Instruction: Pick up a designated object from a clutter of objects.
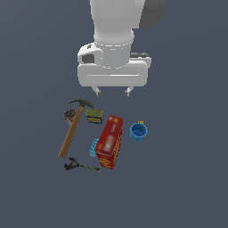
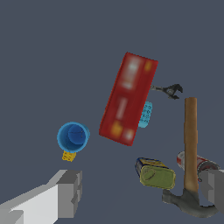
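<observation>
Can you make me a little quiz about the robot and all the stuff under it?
1. True or false: the pincer is holding the blue cup.
2. What lies right beside the red box, away from the cup: A) light-blue block B) hammer C) green can?
3. Is the cup standing with its opening up?

Key: 1 false, the pincer is open and holds nothing. 2 A. 3 Yes, the wrist view looks into it.

Smooth plastic blue cup (image 1: 138, 131); wooden-handled hammer (image 1: 71, 132); glossy red box (image 1: 109, 141).
</observation>
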Available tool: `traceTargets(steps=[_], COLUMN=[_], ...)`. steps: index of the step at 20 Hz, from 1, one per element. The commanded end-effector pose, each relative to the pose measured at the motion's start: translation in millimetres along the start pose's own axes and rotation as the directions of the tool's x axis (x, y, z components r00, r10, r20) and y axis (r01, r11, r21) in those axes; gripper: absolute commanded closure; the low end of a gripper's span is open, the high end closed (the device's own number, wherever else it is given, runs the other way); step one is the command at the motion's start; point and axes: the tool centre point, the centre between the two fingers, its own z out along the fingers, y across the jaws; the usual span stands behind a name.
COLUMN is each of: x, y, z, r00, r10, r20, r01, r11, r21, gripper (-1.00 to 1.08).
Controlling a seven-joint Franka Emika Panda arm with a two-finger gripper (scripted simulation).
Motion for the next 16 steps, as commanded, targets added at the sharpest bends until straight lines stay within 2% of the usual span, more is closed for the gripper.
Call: traceTargets(steps=[1, 8, 16], x=[0.0, -0.6, 0.5], y=[0.0, 4.7, 2.7], z=[0.0, 2.5, 5.1], r00=[1.0, 1.0, 1.0], r10=[0.0, 0.009, 0.025], r20=[0.0, -0.001, 0.002], r01=[0.0, -0.009, -0.025], r11=[1.0, 1.0, 1.0], r21=[0.0, -0.016, -0.015], gripper=[-0.2, -0.2, -0.2])
